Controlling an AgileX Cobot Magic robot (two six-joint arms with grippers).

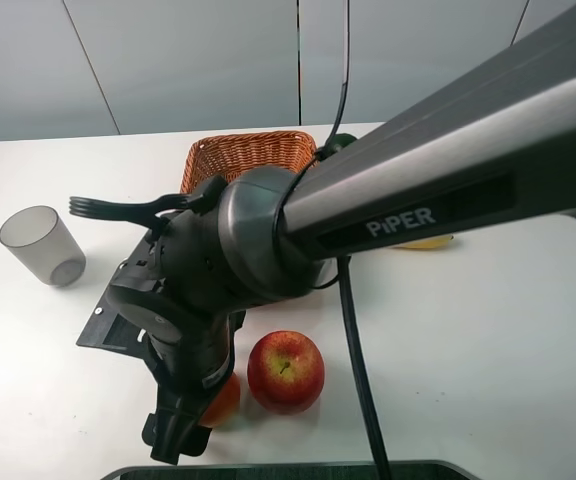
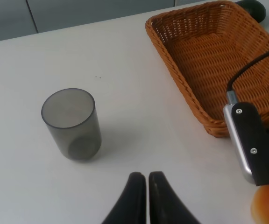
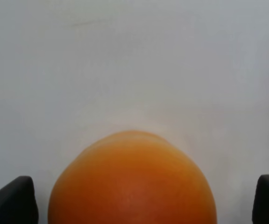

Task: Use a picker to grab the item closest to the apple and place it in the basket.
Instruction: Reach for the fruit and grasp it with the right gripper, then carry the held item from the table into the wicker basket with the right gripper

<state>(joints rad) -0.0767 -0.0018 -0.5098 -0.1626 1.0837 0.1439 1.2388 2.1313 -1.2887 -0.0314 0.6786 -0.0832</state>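
The orange fruit (image 1: pixel 224 402) lies on the white table just left of the red apple (image 1: pixel 286 370). My right arm reaches across the middle, and its gripper (image 1: pixel 196 420) stands open down over the orange. In the right wrist view the orange (image 3: pixel 132 182) fills the space between the two dark fingertips (image 3: pixel 10 200), with a gap on each side. The wicker basket (image 1: pixel 248 152) sits empty at the back. My left gripper (image 2: pixel 147 198) is shut on nothing, high over the table, facing the basket (image 2: pixel 218 51); the orange (image 2: pixel 267 205) shows beside the right gripper's body (image 2: pixel 251 140).
A grey translucent cup (image 1: pixel 41 245) stands at the left, also in the left wrist view (image 2: pixel 72 123). A small dark green fruit (image 1: pixel 341 142) lies right of the basket. A yellow object (image 1: pixel 423 242) peeks from under the right arm. A black forked piece (image 1: pixel 93 207) juts out left of the arm.
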